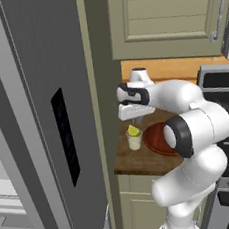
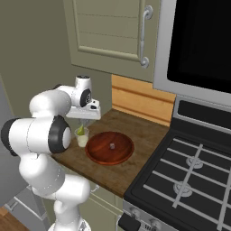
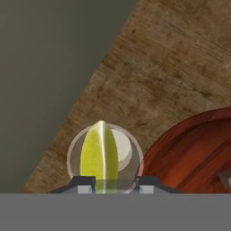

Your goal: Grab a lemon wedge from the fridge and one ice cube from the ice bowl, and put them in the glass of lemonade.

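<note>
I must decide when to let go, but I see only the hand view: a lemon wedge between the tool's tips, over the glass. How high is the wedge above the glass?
Observer: In the left base view the tool hangs straight over the glass; the lemon wedge is about at its rim.
Operator: My view cuts off the bowl. Is there ice inside?
Observer: The right base view shows one small ice cube near the middle of the bowl.
Operator: What is beyond the bowl?
Observer: A stove adjoins the counter there.

Nothing here carries writing I can read: no labels, brands, numbers or signs on any surface, from where I stand.
</note>
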